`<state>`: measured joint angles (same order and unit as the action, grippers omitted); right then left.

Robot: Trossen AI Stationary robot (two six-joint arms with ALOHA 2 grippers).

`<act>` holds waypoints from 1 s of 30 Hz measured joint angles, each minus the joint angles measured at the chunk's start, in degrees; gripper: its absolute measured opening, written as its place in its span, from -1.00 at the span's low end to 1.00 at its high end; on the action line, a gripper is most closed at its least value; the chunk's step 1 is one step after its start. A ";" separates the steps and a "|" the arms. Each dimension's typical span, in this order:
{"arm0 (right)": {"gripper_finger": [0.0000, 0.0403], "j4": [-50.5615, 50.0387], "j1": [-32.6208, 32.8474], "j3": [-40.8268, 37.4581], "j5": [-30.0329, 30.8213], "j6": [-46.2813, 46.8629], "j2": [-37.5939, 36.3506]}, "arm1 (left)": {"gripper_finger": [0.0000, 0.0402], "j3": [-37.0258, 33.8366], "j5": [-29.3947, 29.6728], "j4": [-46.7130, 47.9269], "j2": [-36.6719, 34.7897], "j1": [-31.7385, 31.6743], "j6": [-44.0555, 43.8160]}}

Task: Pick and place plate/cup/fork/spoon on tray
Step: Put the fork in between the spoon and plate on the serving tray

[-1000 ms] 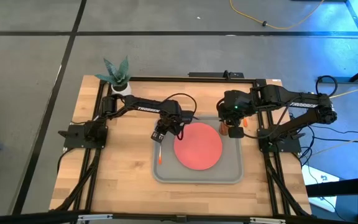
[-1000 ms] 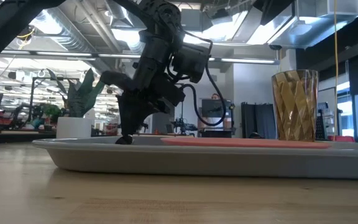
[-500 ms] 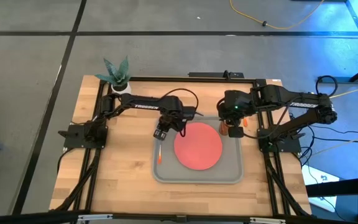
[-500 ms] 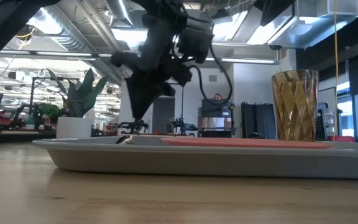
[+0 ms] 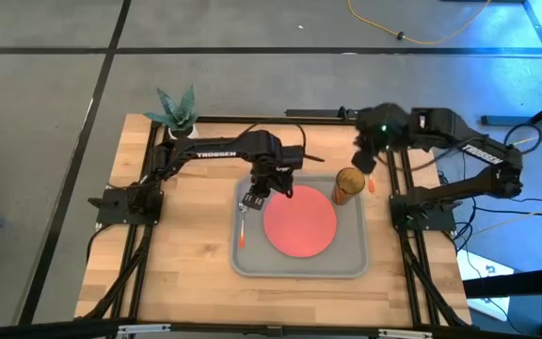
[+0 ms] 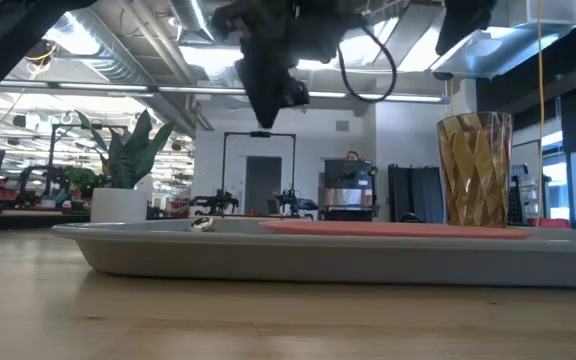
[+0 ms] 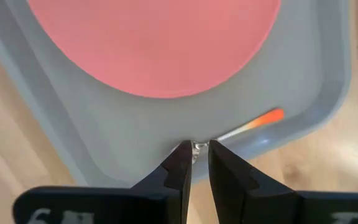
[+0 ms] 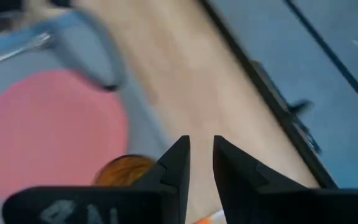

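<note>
The tray (image 5: pixel 299 268) sits mid-desk (image 5: pixel 177 254) and already carries most of the set. Nearest us, at its 9 o'clock side, an orange-handled utensil (image 5: pixel 242 226) lies flat just inside the rim; we cannot tell whether it is the fork or the spoon. The plate (image 5: pixel 299 221) fills the centre. The left gripper (image 5: pixel 254 198) hangs high over the utensil's silver end, jaws narrowly parted and empty.

Farther off, at the tray's 1 o'clock corner, the cup (image 5: pixel 347 185) stands upright. Just beside it, at 3 o'clock of it by the rim, we see a second orange handle (image 5: pixel 370 185); whether it lies in the tray or on the wood we cannot say. The right gripper (image 5: pixel 365 162) hovers beyond, off the tray, jaws released and empty.

We judge the risk to lie there: a reach for that handle passes close by the tall cup, and a brushed finger could tip it.

A second ago the left gripper was down at the tray floor and the right one was over the cup; both have since lifted clear.
</note>
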<state>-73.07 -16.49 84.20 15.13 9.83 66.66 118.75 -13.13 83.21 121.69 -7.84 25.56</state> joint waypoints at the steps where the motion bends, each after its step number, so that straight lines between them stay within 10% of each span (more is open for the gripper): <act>1: -0.65 -0.28 -1.90 0.00 0.84 0.40 -0.10 | -0.76 0.89 0.00 0.87 0.00 0.02 -0.45; 17: -0.65 -1.91 -35.16 0.00 -6.27 -5.49 11.55 | -0.76 9.76 -5.63 6.81 0.02 0.07 -2.75; 30: -0.65 -1.91 -44.07 0.00 -11.85 -16.02 28.36 | -0.76 9.73 -5.66 6.83 0.04 -1.06 -1.16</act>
<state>-74.98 -60.57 84.20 3.28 -6.19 95.02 128.49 -18.79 90.04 121.73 -8.89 24.40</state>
